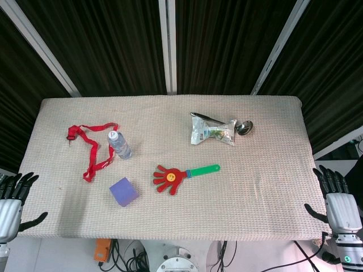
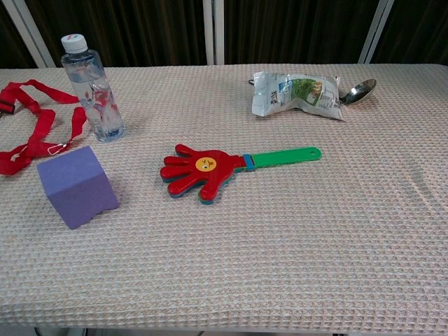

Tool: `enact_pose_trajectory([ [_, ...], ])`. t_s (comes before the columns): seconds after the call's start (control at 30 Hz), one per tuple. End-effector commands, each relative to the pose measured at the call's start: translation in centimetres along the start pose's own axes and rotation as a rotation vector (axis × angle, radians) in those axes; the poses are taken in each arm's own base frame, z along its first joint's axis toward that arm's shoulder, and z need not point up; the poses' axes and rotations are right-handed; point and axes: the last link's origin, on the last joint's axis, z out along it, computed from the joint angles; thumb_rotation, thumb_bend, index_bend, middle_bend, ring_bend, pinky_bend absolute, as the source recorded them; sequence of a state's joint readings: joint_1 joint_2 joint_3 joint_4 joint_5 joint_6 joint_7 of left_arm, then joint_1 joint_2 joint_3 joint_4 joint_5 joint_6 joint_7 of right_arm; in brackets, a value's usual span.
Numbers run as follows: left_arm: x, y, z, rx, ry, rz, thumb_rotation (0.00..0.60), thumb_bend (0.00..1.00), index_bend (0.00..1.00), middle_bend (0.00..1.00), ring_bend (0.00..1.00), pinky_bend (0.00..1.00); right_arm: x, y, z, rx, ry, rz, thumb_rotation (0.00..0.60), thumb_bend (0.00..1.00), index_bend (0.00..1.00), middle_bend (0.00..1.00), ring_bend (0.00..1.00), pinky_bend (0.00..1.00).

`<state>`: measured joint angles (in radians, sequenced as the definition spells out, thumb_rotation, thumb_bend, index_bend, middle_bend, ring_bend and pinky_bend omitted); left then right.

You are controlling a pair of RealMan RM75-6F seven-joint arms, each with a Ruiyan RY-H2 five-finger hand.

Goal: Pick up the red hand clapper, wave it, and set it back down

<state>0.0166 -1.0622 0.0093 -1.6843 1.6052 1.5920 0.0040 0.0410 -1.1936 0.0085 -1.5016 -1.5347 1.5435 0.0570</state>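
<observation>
A table covered with a beige waffle-weave cloth fills both views, with dark curtains behind its far edge.

The left hand sits off the near left corner of the table, above the height of its top, fingers spread and holding nothing. The right hand sits off the near right corner in the same way, fingers apart and empty. Neither hand shows in the chest view.

A red lanyard lies in loose loops on the far left part of the cloth. A crumpled snack packet lies right of centre towards the far side, with a metal spoon touching its right end and the spoon's handle sticking out on the packet's far left.

The red hand clapper lies flat near the middle of the table, its red palm pointing left and its green handle reaching to the right. It is well apart from both hands.

A purple cube stands to the near left of the clapper, apart from it. A small clear water bottle with a white cap stands upright beyond the cube, just beside the lanyard's right loop.
</observation>
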Motion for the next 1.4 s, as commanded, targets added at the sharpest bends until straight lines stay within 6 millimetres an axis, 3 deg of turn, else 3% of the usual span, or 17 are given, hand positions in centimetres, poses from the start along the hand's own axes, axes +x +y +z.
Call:
enact_pose_trajectory([
  [0.03,0.2,-0.2,-0.2,0.005,-0.002,0.006,0.600,0.13,0.11,0.07,0.00,0.06,-0.3,-1.2,1.8,0.032,-0.048,0.058,0.600,0.10,0.00,0.00,0.00,0.00],
  [0.2,0.5,-0.5,-0.7,0.017,-0.005,0.008,0.600,0.13,0.11,0.07,0.00,0.06,-0.5,-4.5,5.9,0.138,-0.117,0.066,0.600,0.12,0.00,0.00,0.00,0.00],
  [0.43,0.4,-0.7,-1.0,0.024,0.002,-0.009,0.600,0.13,0.11,0.07,0.00,0.06,-2.3,-12.3,11.8,0.290,-0.233,0.031,0.600,0.12,0.00,0.00,0.00,0.00],
  [0.7,0.3,-0.6,-1.1,0.020,0.003,-0.012,0.600,0.13,0.11,0.07,0.00,0.06,-6.3,-21.1,14.9,0.395,-0.304,-0.007,0.600,0.13,0.00,0.00,0.00,0.00],
  [0.83,0.3,-0.8,-1.3,0.023,-0.002,-0.012,0.600,0.13,0.11,0.07,0.00,0.06,-8.0,-24.1,15.6,0.411,-0.318,-0.015,0.600,0.16,0.00,0.00,0.00,0.00],
  [1.0,0.4,-0.9,-1.5,0.023,-0.009,-0.009,0.600,0.13,0.11,0.07,0.00,0.06,-9.9,-26.9,16.2,0.417,-0.335,-0.022,0.600,0.17,0.00,0.00,0.00,0.00],
  [1.17,0.6,-1.0,-1.6,0.021,-0.007,-0.013,0.600,0.13,0.11,0.07,0.00,0.06,-11.2,-28.4,16.4,0.412,-0.354,-0.030,0.600,0.17,0.01,0.00,0.00,0.00],
  [1.4,0.5,-1.2,-1.7,0.027,-0.023,-0.025,0.600,0.13,0.11,0.07,0.00,0.06,-12.1,-29.7,16.5,0.407,-0.364,-0.030,0.600,0.17,0.12,0.00,0.00,0.00],
])
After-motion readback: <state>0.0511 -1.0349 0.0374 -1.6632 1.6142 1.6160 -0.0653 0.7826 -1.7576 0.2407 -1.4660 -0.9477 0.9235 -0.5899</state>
